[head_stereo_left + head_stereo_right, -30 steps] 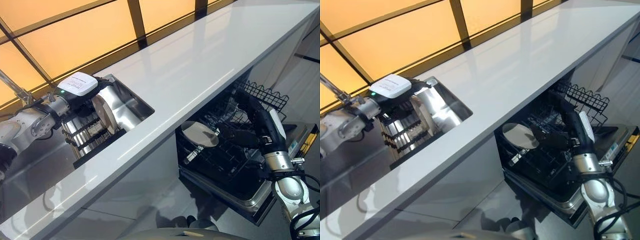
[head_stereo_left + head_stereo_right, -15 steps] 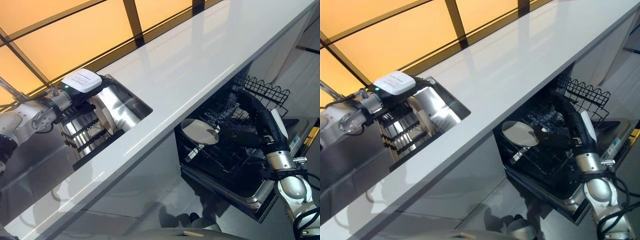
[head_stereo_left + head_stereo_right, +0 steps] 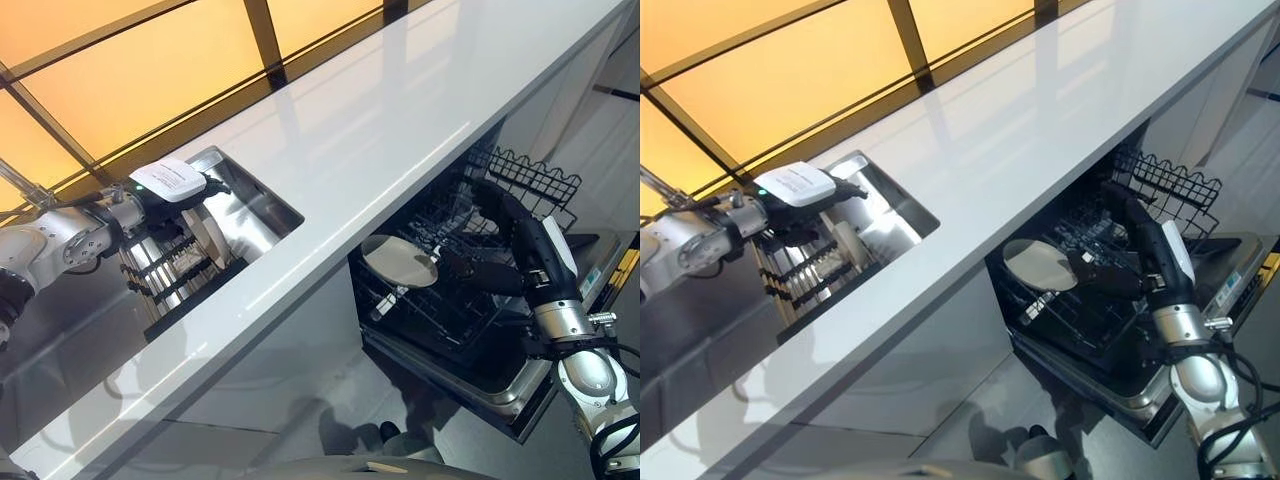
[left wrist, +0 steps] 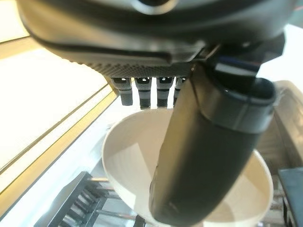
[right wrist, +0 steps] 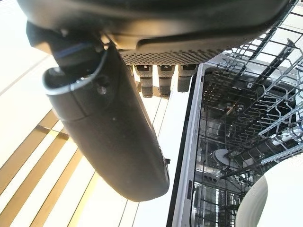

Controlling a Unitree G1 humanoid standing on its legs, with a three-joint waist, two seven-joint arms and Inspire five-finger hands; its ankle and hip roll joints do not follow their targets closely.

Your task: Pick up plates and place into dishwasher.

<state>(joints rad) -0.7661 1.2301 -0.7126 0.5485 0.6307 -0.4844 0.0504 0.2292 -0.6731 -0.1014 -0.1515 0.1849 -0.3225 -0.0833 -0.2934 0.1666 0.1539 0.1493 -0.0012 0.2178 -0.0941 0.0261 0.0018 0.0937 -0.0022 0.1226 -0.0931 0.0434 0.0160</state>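
A white plate (image 3: 213, 240) stands on edge in the dark rack (image 3: 165, 268) inside the sink. My left hand (image 3: 200, 190) hovers just above its rim with straight fingers. In the left wrist view the thumb (image 4: 208, 156) lies across the front of this plate (image 4: 125, 156) without gripping it. A second pale plate (image 3: 400, 262) rests tilted in the dishwasher's lower rack (image 3: 440, 315). My right hand (image 3: 482, 272) is beside that plate's edge, open. In the right wrist view the plate (image 5: 272, 201) lies apart from the thumb (image 5: 109, 127).
A long white counter (image 3: 350, 150) runs between the sink and the dishwasher below it. A wire upper rack (image 3: 530, 180) juts out behind my right arm. The open dishwasher door (image 3: 520, 400) lies under the lower rack. A faucet (image 3: 25, 180) stands left of the sink.
My left hand has turned and shifted slightly above the sink plate. The right hand and the dishwasher plate have hardly moved. The camera has shifted a little.
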